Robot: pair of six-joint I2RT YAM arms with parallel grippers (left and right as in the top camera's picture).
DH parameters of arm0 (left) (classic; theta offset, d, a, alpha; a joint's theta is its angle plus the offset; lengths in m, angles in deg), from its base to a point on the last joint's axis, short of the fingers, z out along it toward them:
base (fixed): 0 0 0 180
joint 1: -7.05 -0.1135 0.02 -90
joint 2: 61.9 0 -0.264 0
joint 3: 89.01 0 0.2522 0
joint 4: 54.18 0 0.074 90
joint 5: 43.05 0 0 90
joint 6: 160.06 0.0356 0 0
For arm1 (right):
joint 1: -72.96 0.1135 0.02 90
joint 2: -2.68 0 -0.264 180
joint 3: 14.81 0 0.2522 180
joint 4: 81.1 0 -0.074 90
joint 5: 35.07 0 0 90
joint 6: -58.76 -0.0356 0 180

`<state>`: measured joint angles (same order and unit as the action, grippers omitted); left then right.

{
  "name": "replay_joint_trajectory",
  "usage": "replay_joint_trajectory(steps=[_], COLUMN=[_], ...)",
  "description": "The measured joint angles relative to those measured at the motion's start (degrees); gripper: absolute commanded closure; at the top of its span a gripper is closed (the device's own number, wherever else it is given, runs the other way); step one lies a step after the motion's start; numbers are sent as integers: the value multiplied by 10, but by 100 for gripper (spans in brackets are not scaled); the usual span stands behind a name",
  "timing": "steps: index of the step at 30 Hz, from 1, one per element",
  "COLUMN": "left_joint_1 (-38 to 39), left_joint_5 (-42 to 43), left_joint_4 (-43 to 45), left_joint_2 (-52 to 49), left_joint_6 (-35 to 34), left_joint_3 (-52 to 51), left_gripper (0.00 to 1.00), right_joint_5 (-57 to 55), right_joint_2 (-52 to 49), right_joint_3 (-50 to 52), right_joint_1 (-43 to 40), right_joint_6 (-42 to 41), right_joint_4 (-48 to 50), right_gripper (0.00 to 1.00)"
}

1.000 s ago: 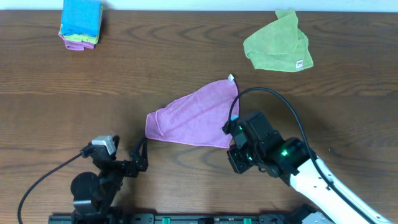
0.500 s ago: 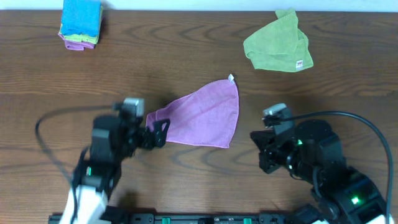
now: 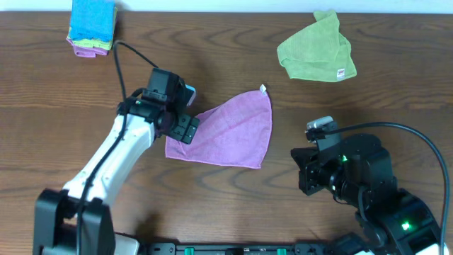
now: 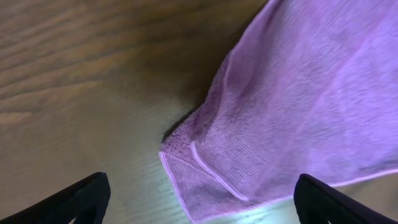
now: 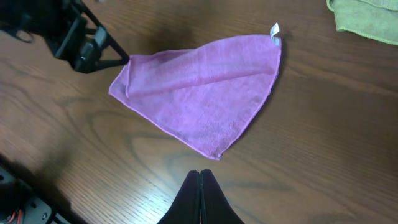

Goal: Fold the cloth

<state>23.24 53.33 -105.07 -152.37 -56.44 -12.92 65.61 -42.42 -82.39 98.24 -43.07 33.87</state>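
The purple cloth [image 3: 228, 131] lies folded into a rough triangle at the table's middle, its small white tag [image 3: 262, 88] at the top corner. My left gripper [image 3: 185, 129] stands open over the cloth's left corner. In the left wrist view that corner of the cloth [image 4: 292, 99] lies between the two wide-apart fingertips [image 4: 90, 194], and the gripper [image 4: 202, 202] holds nothing. My right gripper [image 3: 301, 173] is shut and empty, well right of the cloth. In the right wrist view it [image 5: 200, 177] points at the lower corner of the cloth [image 5: 199, 93] from a short way off.
A crumpled green cloth [image 3: 316, 49] with a white tag lies at the back right. A stack of folded blue and other cloths [image 3: 92, 27] sits at the back left corner. Cables trail from both arms near the front edge.
My left arm has swung from the front edge up to the cloth's left corner. The right arm has drawn back to the right, away from the cloth's lower edge.
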Motion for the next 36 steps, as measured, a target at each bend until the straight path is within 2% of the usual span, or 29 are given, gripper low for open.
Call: replay_joint_trajectory(steps=[3, 6, 8, 10, 14, 18, 21, 23, 26, 33, 36], left_joint_1=[0, 0, 0, 0, 0, 0, 0, 0, 0, 0, 0], left_joint_5=[-6, -11, -15, -23, -32, -34, -31, -27, -23, -23, -36], left_joint_4=[16, 18, 21, 33, 62, 82, 85, 85, 87, 89, 119], left_joint_2=[-23, -49, -72, -90, -106, -106, -106, -106, -106, -106, -106], left_joint_6=[10, 15, 17, 19, 21, 25, 24, 24, 26, 28, 28], left_joint_3=[1, 1, 1, 1, 1, 1, 1, 1, 1, 1, 1], left_gripper=[0, 10, 23, 21, 27, 51, 57, 76, 94, 94, 94], right_joint_5=[0, 0, 0, 0, 0, 0, 0, 0, 0, 0, -2], right_joint_2=[0, 0, 0, 0, 0, 0, 0, 0, 0, -7, -22], right_joint_3=[0, 0, 0, 0, 0, 0, 0, 0, 0, 0, 0], right_joint_1=[0, 0, 0, 0, 0, 0, 0, 0, 0, 0, 0], right_joint_6=[-3, -4, -6, -7, -8, -12, -16, -17, -18, -23, -27], right_joint_4=[0, 3, 7, 8, 9, 9, 9, 9, 10, 14, 14], right_gripper=[96, 96, 96, 95, 95, 96, 96, 96, 96, 98, 98])
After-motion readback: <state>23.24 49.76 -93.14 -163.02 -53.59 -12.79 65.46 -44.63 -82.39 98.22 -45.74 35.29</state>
